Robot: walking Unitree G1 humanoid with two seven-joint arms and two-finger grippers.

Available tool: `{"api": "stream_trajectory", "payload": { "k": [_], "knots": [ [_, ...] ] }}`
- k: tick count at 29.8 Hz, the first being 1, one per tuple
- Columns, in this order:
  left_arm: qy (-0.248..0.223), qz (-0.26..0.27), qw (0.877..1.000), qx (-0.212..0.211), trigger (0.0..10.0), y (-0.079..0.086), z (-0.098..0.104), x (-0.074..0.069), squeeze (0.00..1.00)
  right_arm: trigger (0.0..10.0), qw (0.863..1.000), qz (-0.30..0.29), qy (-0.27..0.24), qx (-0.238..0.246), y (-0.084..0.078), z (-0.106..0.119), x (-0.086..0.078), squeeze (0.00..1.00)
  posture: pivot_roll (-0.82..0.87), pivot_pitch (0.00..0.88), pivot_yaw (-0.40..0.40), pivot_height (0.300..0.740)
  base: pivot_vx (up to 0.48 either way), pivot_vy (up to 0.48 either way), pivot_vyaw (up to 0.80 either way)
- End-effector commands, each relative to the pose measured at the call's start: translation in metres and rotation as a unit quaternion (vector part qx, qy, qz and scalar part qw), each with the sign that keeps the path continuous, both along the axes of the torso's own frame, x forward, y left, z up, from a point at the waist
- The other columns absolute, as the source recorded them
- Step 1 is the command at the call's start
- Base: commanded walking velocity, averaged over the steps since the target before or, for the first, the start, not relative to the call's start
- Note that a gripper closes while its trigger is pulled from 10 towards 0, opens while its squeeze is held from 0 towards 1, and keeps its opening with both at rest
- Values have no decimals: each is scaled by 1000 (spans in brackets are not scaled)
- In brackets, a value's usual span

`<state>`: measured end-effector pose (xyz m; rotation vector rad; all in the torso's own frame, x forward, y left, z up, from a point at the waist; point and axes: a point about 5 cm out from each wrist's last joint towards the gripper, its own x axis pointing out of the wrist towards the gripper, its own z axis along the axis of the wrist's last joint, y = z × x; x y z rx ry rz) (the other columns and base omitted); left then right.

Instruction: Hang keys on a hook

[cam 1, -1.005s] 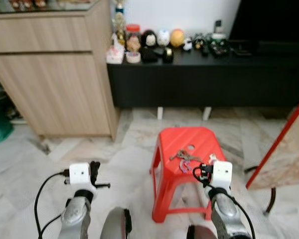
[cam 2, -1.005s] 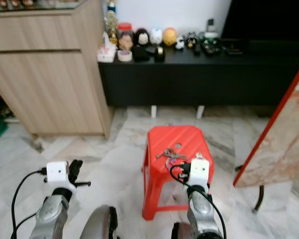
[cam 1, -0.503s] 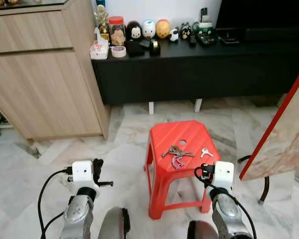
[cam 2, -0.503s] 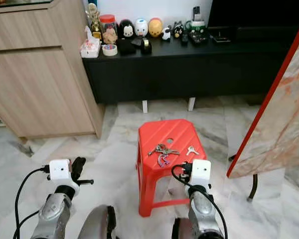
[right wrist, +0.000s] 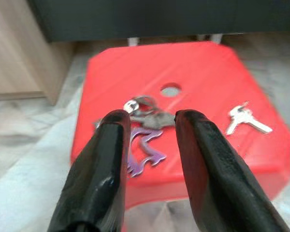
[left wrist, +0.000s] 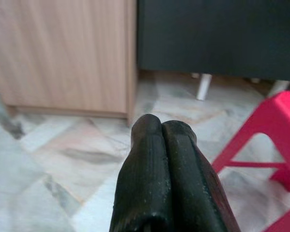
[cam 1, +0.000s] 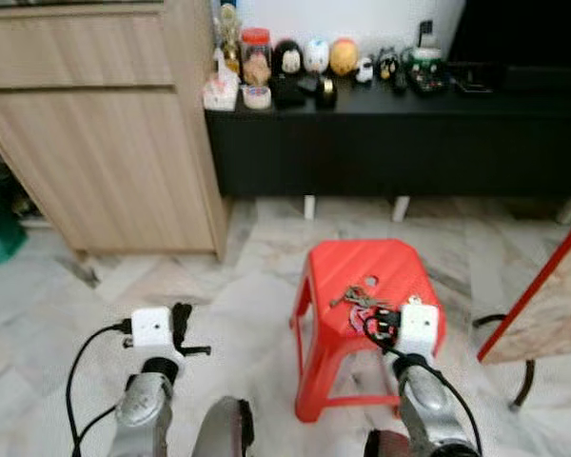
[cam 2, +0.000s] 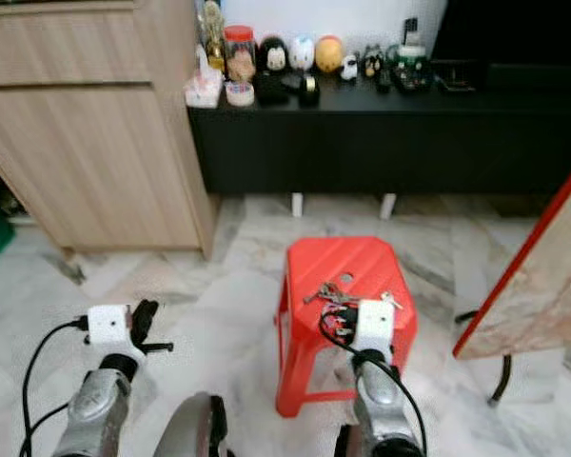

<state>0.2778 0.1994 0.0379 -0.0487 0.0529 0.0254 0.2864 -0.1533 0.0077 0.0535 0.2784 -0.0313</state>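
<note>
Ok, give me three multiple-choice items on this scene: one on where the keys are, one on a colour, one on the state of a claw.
1. Where does the key bunch lie?
A. on the black cabinet
B. on the stool's top
C. on the floor

2. What colour is the stool?
A. red
B. blue
C. white

3. How does the right claw stand?
A. shut on the key bunch
B. shut and empty
C. open, short of the key bunch

Key: 1 B, the key bunch rests on the stool near its round hole, a pair of small keys apart beside it. 2 A, its seat and legs are red. 3 C, the right claw shows a gap between its fingers, with the bunch beyond them.
</note>
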Motion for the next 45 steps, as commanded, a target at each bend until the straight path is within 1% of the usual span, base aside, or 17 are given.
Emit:
{"api": "stream_trajectory", "payload": {
  "k": [1,12,22,45],
  "knots": [
    [7,-4,1000,-9,10000,-4,-2,0,0,10000,1000,-11,2,0,-6,-1,-2,0,1,33,1,613,0,0,0],
    [6,-7,1000,-9,10000,-5,-2,1,0,10000,1000,-14,5,2,-7,-2,-2,0,1,20,2,613,0,0,0],
    [3,-8,1000,-9,10000,-5,-1,2,0,10000,1000,-16,7,3,-8,-3,-2,0,2,14,3,613,252,0,0],
    [1,-7,1000,-10,10000,-4,0,1,0,10000,1000,-17,11,-1,-8,-5,-4,0,3,34,0,613,271,0,0]
  ]
}}
